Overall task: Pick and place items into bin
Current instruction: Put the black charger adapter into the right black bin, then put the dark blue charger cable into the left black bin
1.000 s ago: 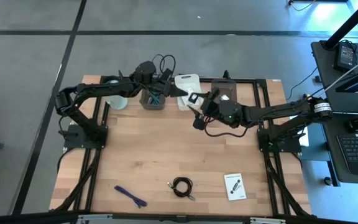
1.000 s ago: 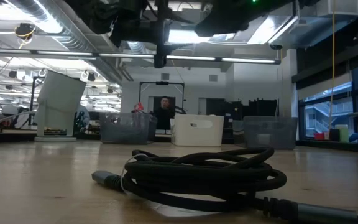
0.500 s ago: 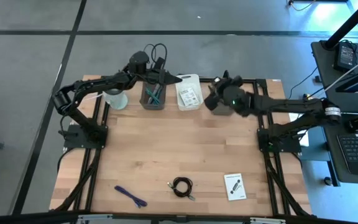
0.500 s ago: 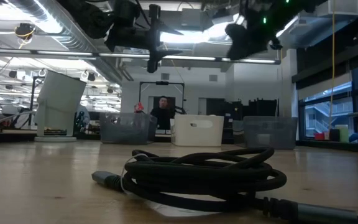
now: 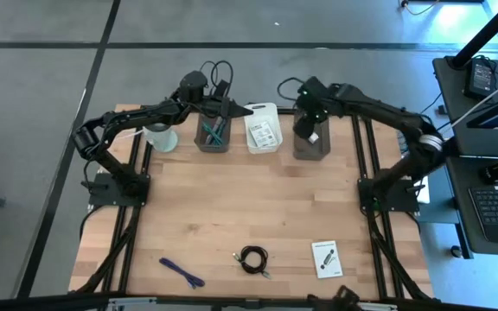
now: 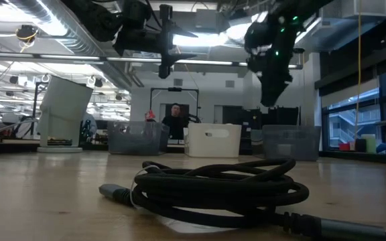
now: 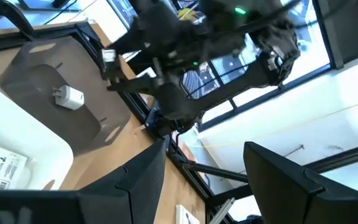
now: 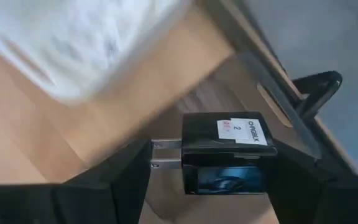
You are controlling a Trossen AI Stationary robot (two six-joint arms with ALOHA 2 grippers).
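Black plug block — right hand's grip

right end effector with black plug swung over grey bin

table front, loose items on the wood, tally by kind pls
purple stick: 1
coiled black cable: 1
white printed card: 1
total: 3
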